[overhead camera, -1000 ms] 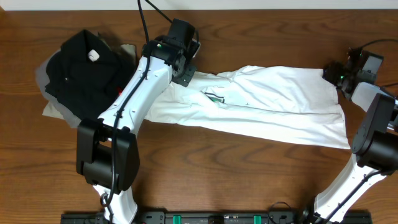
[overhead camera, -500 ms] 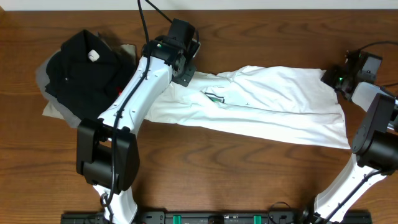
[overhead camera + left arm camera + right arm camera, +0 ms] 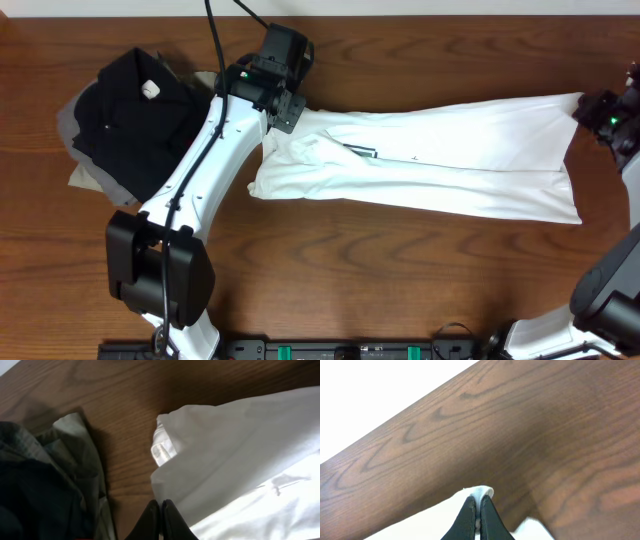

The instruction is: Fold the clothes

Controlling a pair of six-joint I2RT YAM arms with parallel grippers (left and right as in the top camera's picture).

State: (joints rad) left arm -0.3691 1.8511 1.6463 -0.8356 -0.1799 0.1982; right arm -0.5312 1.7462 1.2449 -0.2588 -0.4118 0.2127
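The clothes, a white T-shirt (image 3: 450, 165), lie stretched in a long band across the table, with a small print (image 3: 360, 151) showing near the left end. My left gripper (image 3: 283, 108) is shut at the shirt's upper left corner. In the left wrist view its closed tips (image 3: 160, 502) sit at the edge of the white cloth (image 3: 240, 455). My right gripper (image 3: 590, 108) is shut on the upper right corner. The right wrist view shows a small fold of white fabric (image 3: 485, 492) pinched between its tips (image 3: 479, 499), above bare wood.
A black folded garment (image 3: 130, 115) with a white tag lies at the far left on a grey garment (image 3: 78, 172), close to my left arm. Both show at the left of the left wrist view (image 3: 70, 445). The table's back edge is near both grippers.
The right gripper shut on the shirt's corner and moved right and slightly back, pulling the shirt taut and longer. The left gripper shifted a little up and left with its corner.
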